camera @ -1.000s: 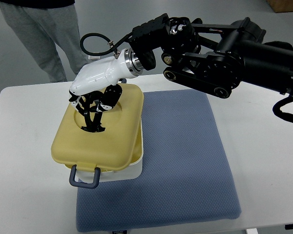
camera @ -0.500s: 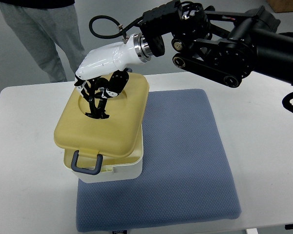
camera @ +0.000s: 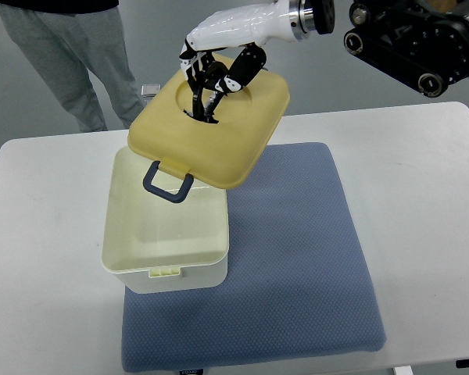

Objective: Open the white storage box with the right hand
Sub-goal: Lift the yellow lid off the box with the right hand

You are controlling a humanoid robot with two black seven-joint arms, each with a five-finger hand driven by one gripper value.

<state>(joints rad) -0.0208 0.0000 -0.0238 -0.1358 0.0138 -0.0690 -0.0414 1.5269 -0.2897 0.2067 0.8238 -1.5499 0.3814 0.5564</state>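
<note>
A white, smooth worktop (camera: 47, 234) fills most of the frame. A blue, square, textured fabric mat (camera: 297, 266) lies flat across its centre and lower right, reaching the worktop's bottom edge.

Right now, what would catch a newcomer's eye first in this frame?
The yellow lid, held aloft near the top centre by the right hand, its fingers hooked into the lid's recess. Below it, the open white storage box sits partly on the blue mat. A person stands top left.
</note>
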